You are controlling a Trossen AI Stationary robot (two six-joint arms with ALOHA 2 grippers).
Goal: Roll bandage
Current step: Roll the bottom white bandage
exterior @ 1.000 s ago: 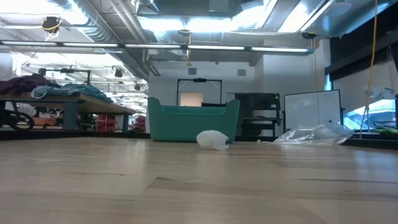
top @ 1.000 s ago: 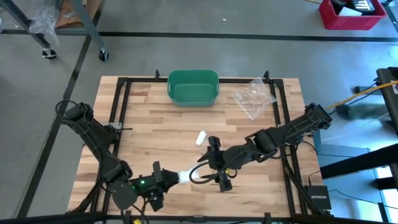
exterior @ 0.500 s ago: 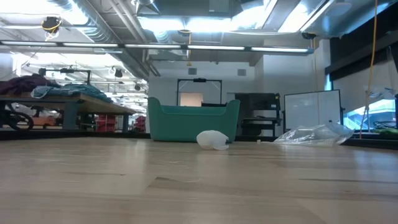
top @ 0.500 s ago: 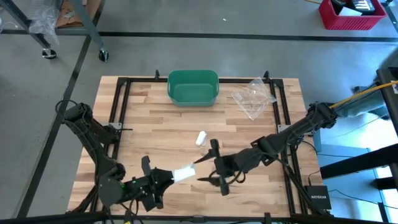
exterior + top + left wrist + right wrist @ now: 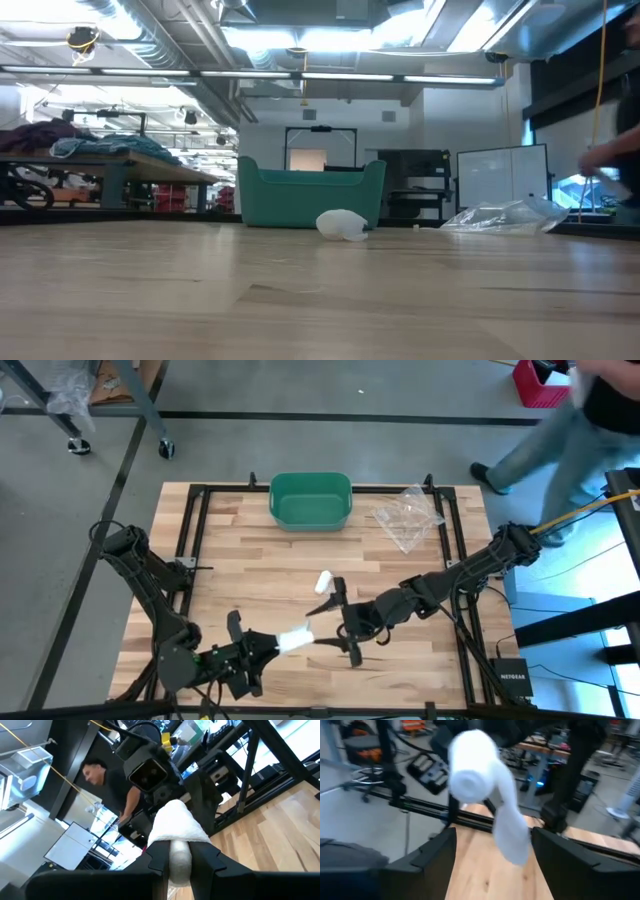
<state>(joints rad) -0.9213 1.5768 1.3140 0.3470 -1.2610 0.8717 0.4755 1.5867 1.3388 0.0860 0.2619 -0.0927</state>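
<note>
The wooden table [image 5: 260, 575] carries a green bin [image 5: 311, 499] at its far edge, with a crumpled clear plastic bag [image 5: 408, 515] beside it. A person [image 5: 585, 420] now walks past the table's far right corner, where a second ago only a shoe showed. Both arms meet near the front edge. The left gripper [image 5: 268, 647] is clamped narrow on a white bandage roll [image 5: 293, 639], held well above the boards. The right gripper [image 5: 341, 619], its jaws wide, has shifted a little toward the table's middle, its fingers straddling the loose tail [image 5: 512, 832] hanging from the roll. It looks poised to pinch that tail, so winding is not under way. A second small white roll [image 5: 323, 581] lies apart, between bin and grippers.
</note>
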